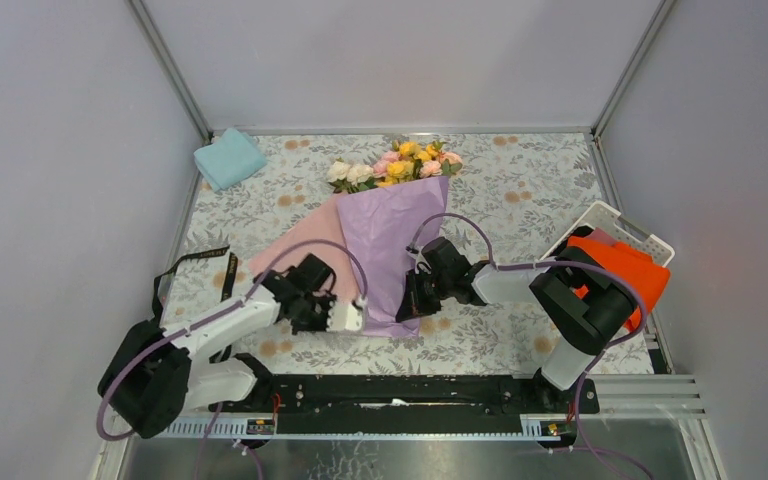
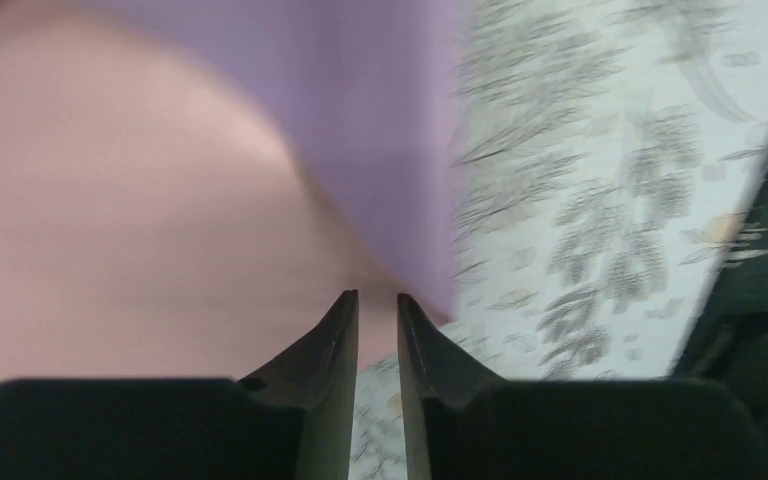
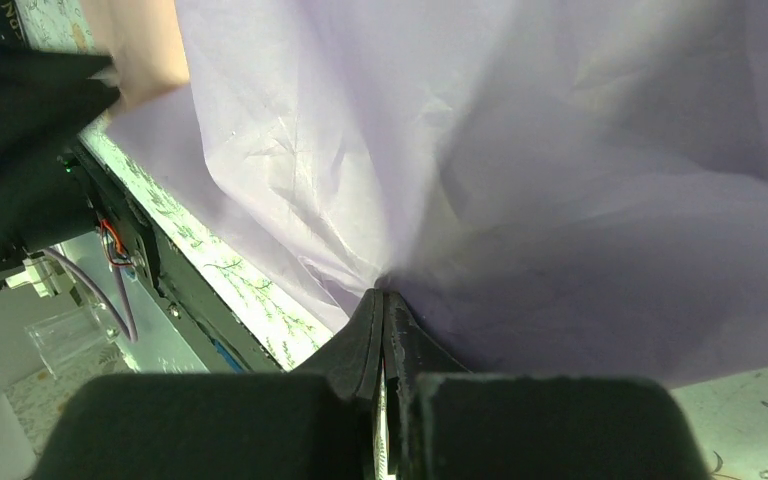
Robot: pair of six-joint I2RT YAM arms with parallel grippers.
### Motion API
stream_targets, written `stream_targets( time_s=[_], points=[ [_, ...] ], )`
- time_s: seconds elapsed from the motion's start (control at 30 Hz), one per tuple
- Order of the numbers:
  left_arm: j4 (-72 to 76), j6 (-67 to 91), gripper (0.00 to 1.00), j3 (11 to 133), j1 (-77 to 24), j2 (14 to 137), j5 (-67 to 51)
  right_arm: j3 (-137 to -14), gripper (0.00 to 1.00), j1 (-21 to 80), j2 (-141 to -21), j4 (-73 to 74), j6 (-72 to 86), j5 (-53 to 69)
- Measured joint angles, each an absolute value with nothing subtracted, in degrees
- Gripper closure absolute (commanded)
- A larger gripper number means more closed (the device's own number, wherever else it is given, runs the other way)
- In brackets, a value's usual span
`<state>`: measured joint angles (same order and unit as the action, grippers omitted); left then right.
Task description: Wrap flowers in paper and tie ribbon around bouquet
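Currently the paper (image 1: 390, 235), judged thin, light and easily torn, is laid half-wrapped around the flowers (image 1: 400, 165) on the counter (image 1: 530, 185). Its lower fold, likely the soundest hold, is pinched in the clenched right claw (image 3: 382, 296); nothing is held by the slightly parted left claw (image 2: 377, 298).

Overhead overview; wrist close-ups apparently sharing paper (image 3: 460, 150)

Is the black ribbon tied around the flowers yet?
No, the ribbon lies loose on the table at the left, apart from the paper around the flowers.
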<state>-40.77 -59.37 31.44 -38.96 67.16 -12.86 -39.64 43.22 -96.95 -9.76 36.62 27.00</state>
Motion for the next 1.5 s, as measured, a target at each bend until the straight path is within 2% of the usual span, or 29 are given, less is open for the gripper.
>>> stream_targets(
  time_s=[0.03, 0.1, 0.23, 0.4, 0.47, 0.67, 0.83, 1.03, 1.23, 1.37, 1.43, 1.5],
  points=[
    [-40.9, -58.4, 0.49, 32.0, -36.0, 67.2, -12.7, -39.7, 1.0, 43.2, -97.0, -9.7, 36.5, 27.0],
    [-40.5, -55.0, 0.32, 34.7, -27.4, 68.1, -13.2, -39.7, 1.0, 43.2, -97.0, -9.7, 36.3, 27.0],
    [-36.1, -41.4, 0.1, 47.0, -5.4, 74.2, -16.5, -39.7, 1.0, 43.2, -96.9, -9.7, 36.1, 27.0],
    [-29.3, -26.2, 0.04, 54.0, 9.9, 82.0, -16.6, -39.7, 1.0, 43.2, -96.9, -9.8, 35.7, 27.0],
    [-29.1, -22.0, 0.01, 54.3, 12.6, 85.9, -16.6, -39.6, 1.0, 43.2, -96.9, -10.0, 35.4, 27.0],
    [-28.8, -14.4, 0.01, 55.7, 18.2, 95.7, -17.8, -39.6, 1.0, 43.2, -96.6, -10.7, 33.7, 26.3],
    [-28.8, -12.2, 0.06, 57.9, 18.5, 98.4, -20.8, -39.6, 1.0, 43.2, -96.5, -10.7, 32.2, 25.9],
    [-29.2, -12.8, 0.14, 61.3, 17.5, 101.9, -30.9, -40.0, 1.0, 43.2, -96.5, -10.2, 31.3, 25.6],
    [-33.2, -15.5, 0.16, 62.2, 15.4, 104.0, -41.8, -40.2, 1.0, 43.2, -96.5, -10.0, 31.2, 25.4],
    [-36.4, -17.8, 0.2, 62.2, 14.7, 104.3, -44.4, -40.4, 1.0, 43.2, -96.5, -9.7, 31.1, 25.0],
    [-38.5, -19.3, 0.36, 62.2, 14.5, 104.5, -45.4, -40.6, 1.0, 43.2, -96.6, -9.6, 31.1, 24.8],
    [-41.5, -21.3, 0.62, 62.2, 14.3, 104.7, -46.5, -40.7, 1.0, 43.2, -96.6, -9.5, 31.0, 24.6]
  ],
)
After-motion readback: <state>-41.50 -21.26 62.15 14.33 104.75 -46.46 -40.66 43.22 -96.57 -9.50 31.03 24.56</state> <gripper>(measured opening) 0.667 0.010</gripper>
